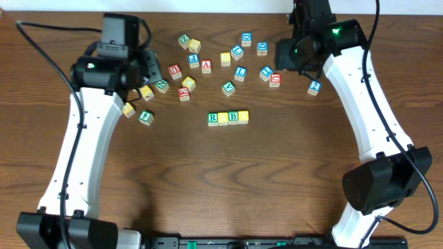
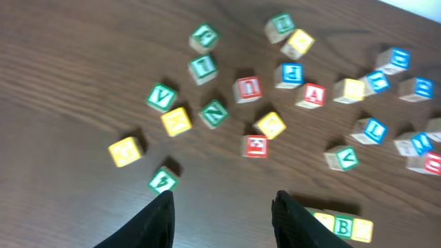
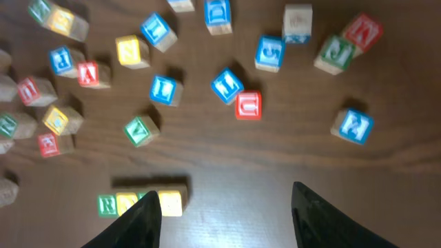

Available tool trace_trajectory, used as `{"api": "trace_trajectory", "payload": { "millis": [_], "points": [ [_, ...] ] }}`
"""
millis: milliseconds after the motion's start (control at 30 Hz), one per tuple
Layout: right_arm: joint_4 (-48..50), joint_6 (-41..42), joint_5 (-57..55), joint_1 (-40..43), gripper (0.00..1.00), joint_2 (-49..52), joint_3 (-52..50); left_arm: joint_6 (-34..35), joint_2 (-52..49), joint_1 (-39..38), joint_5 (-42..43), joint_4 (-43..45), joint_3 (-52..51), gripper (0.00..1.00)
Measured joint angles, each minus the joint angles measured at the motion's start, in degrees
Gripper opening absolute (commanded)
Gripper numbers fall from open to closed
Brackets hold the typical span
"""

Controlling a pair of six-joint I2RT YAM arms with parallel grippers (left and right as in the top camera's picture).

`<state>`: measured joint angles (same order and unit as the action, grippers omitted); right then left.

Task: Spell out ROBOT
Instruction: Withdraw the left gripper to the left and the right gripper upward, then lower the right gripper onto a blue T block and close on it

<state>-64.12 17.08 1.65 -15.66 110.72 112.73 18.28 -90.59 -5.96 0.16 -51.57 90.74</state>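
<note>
1. My left gripper [image 2: 223, 200] hangs over the table [image 1: 208, 180] at the left end of the scattered cubes. Its fingers stand partway apart with nothing between them.
2. My right gripper [image 3: 227, 196] hangs at the far right of the scatter. Its fingers are partway apart and it is empty.
3. A row lies mid-table, on the near side of the scatter and apart from it: R cube [image 1: 213, 118], yellow cube [image 1: 223, 117], B cube [image 1: 233, 117], second yellow cube [image 1: 243, 116]. They touch side by side in a straight line.
4. In my right wrist view, one finger hides the B cube.
5. Several blue cubes [image 1: 240, 72] lie in the scatter near my right gripper. I cannot tell which of them bears the T.
6. The red A cube [image 1: 205, 66] sits in the scatter, well apart from the row.
7. A loose yellow cube [image 1: 129, 109] and a green cube [image 1: 145, 117] lie beside my left arm.
</note>
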Motion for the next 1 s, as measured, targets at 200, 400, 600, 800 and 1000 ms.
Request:
{"api": "trace_trajectory", "payload": {
  "millis": [200, 400, 600, 800, 1000],
  "points": [
    [6.34, 0.2, 0.0, 0.0, 0.54, 0.68, 0.04, -0.17, -0.15, 1.57, 0.37, -0.55, 0.0, 0.46],
    [13.51, 0.28, -0.02, -0.09, 0.53, 6.34, 0.24, -0.2, -0.17, 1.57, 1.01, -0.55, -0.02, 0.45],
    [18.62, 0.26, -1.7, -0.17, 0.52, 12.41, 0.24, -0.24, -0.17, 1.57, 1.03, -0.57, -0.39, 0.45],
    [20.63, -1.86, -2.75, -0.2, 0.52, 15.34, 0.24, -0.33, -0.85, 1.57, 1.03, -0.55, -0.39, 0.45],
    [21.11, -7.1, -2.29, -0.28, 0.5, 19.06, 0.24, -0.33, -1.57, 1.57, 1.03, -0.55, -0.39, 0.46]
  ]
}}
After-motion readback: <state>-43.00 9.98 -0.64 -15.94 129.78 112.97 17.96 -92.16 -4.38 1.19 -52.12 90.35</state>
